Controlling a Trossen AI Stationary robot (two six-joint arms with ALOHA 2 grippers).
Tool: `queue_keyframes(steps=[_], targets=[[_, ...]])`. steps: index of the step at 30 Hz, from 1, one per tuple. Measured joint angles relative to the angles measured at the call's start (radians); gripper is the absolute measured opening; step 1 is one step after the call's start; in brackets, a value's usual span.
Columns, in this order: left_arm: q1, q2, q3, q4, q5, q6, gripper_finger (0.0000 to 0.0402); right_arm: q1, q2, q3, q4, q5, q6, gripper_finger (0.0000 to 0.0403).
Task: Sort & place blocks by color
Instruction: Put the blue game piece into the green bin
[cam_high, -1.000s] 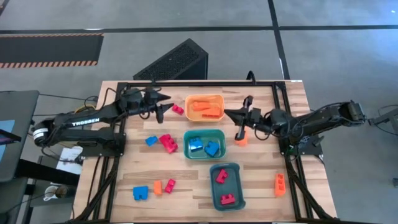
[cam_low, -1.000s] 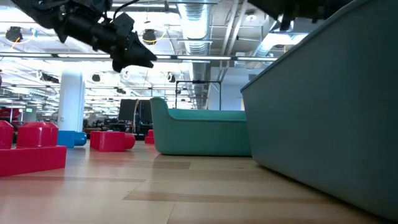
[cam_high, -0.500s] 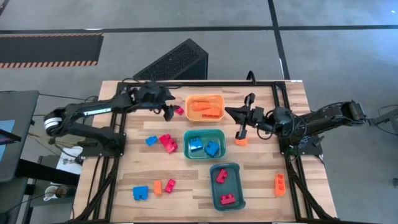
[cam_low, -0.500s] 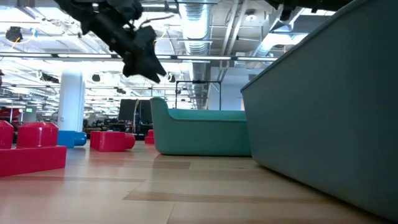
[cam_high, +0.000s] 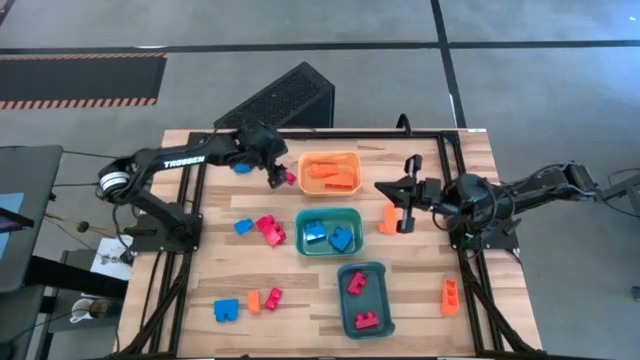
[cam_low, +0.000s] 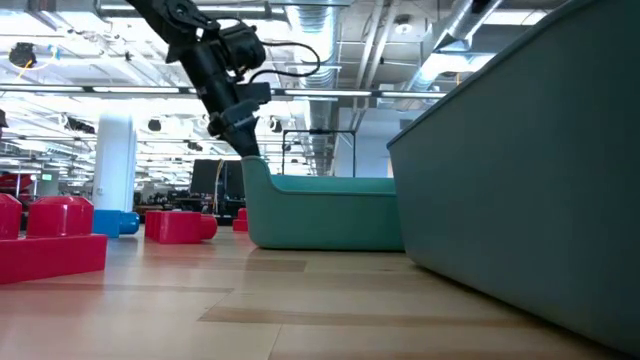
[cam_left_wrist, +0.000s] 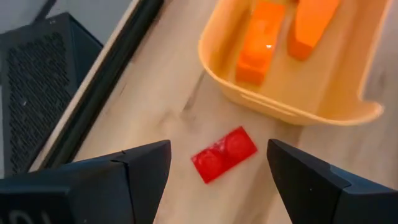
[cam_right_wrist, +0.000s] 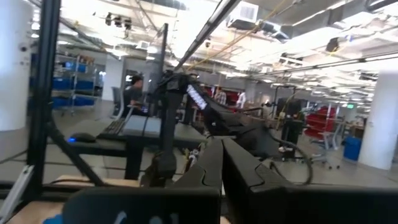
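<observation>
**Left gripper spread over a red block beside the orange tray**

Three trays sit down the middle of the wooden table (cam_high: 420, 300). The orange tray (cam_high: 329, 172), farthest back, holds two orange blocks (cam_left_wrist: 256, 43). The green tray (cam_high: 328, 231) in the middle holds two blue blocks (cam_high: 342, 239). The teal tray (cam_high: 365, 299) at the front holds two red blocks (cam_high: 356, 284).

Nine blocks lie loose on the table: three red, three orange, three blue.

The left gripper (cam_high: 272, 176) hangs with its fingers (cam_left_wrist: 146, 171) apart over a flat red block (cam_left_wrist: 224, 154). That block lies on the wood between the fingers, just beside the orange tray's outer wall, near the table's black back rail (cam_left_wrist: 102, 81). Nothing is held.

The right gripper (cam_high: 405, 205) is shut and empty, right of the green tray. An orange block (cam_high: 388, 219) lies just beside it.

A blue and red pair (cam_high: 260, 228) lies left of the green tray. A blue, orange and red trio (cam_high: 248, 303) sits near the front left edge. One orange block (cam_high: 450, 294) lies near the right edge. Bare wood is open between these groups.
</observation>
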Motion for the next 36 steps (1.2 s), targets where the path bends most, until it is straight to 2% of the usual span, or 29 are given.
queue_keyframes(steps=[7,11,14,23,32,36], targets=[[0.088,0.002,-0.001,0.017,0.113,0.027,0.0252,0.04,-0.013,0.0,-0.039,0.001,0.0,0.0018],[0.098,0.002,-0.001,0.038,0.141,0.027,0.0253,0.042,-0.012,0.0,-0.038,0.002,0.001,0.0019],[0.097,0.002,-0.001,0.032,0.201,0.027,0.0264,0.041,-0.012,0.0,-0.035,0.004,0.001,0.0023],[0.097,0.001,-0.041,0.039,0.209,0.036,0.0305,0.011,-0.012,0.0,-0.029,0.003,0.001,0.0021],[0.097,0.0,-0.053,0.086,0.212,0.066,0.0307,-0.02,-0.012,0.0,-0.03,0.003,0.001,0.0024],[0.095,0.0,-0.053,0.069,0.287,0.063,0.0307,-0.021,-0.012,0.0,-0.039,0.003,0.001,0.0023]])
